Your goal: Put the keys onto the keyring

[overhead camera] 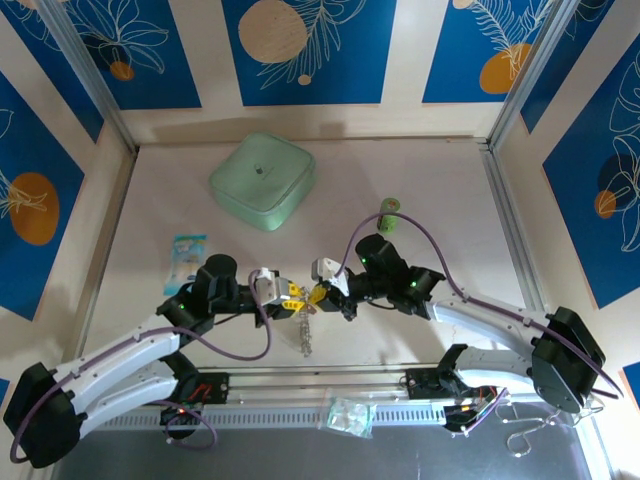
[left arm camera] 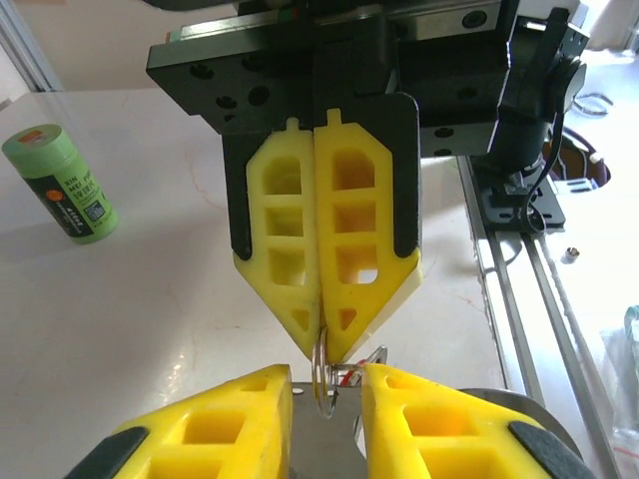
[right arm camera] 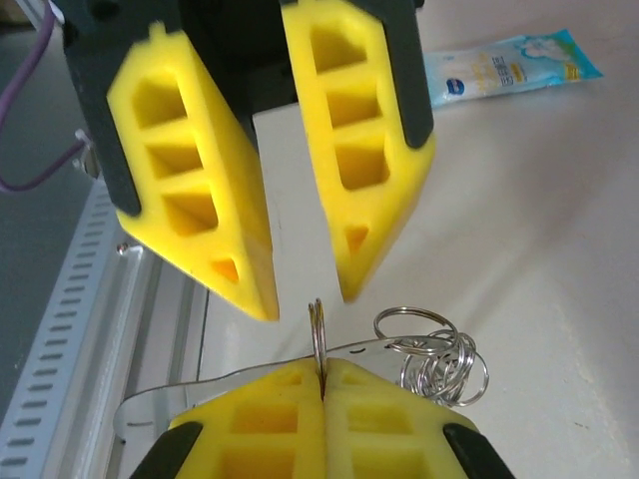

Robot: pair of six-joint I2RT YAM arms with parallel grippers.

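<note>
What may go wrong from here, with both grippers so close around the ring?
The right gripper pinches the thin keyring only at its fingertips, so it may twist or slip out. The left gripper stands open very close by; closing in, its tips might bump the right ones or knock the bunch of rings.

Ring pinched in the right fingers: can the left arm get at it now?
Probably yes: the left gripper faces the ring with fingers apart, nothing lies between, and the ring's edge juts from the right gripper.
</note>
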